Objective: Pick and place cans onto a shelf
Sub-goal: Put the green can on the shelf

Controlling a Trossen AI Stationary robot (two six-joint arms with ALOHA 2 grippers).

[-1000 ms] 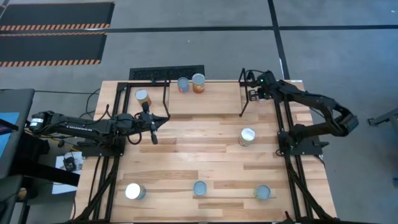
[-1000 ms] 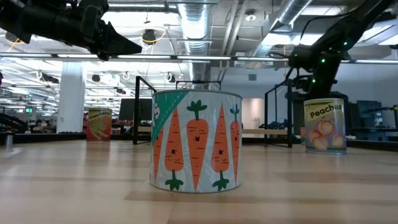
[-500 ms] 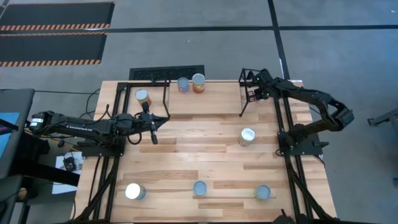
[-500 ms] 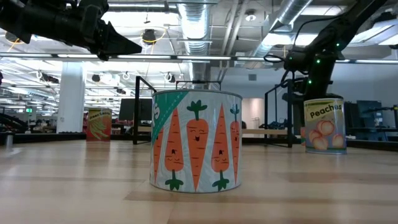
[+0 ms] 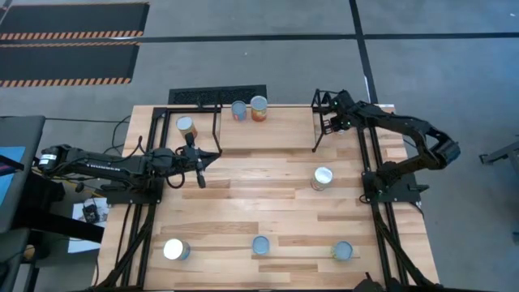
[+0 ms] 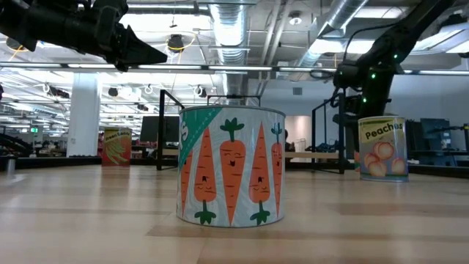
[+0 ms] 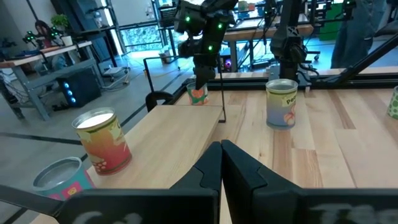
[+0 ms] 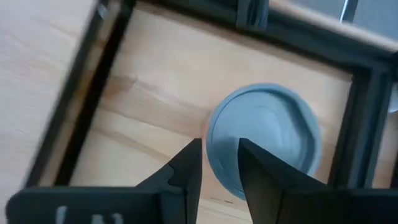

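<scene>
Bench [image 5: 268, 203] planks fill most of my overhead feed, with the shelf [image 5: 268, 134] raised on its black rod legs along the far edge. I count two cans [image 5: 249, 109] standing side by side on the shelf's far edge, touching or nearly so. A third can [image 5: 186, 126] sits on the bench just off the shelf's left end. Out on the open bench I see a white-topped can [image 5: 323, 178] toward the right, and three more in a row along the near edge: a bright-topped can [image 5: 175, 249], the carrot can [image 5: 260, 245] in the middle and a can at the right [image 5: 342, 251].

My left arm lies low across the bench's left side, its left end effector [image 5: 199, 169] held near the shelf's left end, fingers [image 7: 205, 168] pressed together on nothing. My right arm reaches to the far right corner; the right end effector [image 5: 329, 118] hangs there over a grey-topped can [image 8: 264, 140], fingers [image 8: 186, 165] slightly spread above its lid and not gripping it
</scene>
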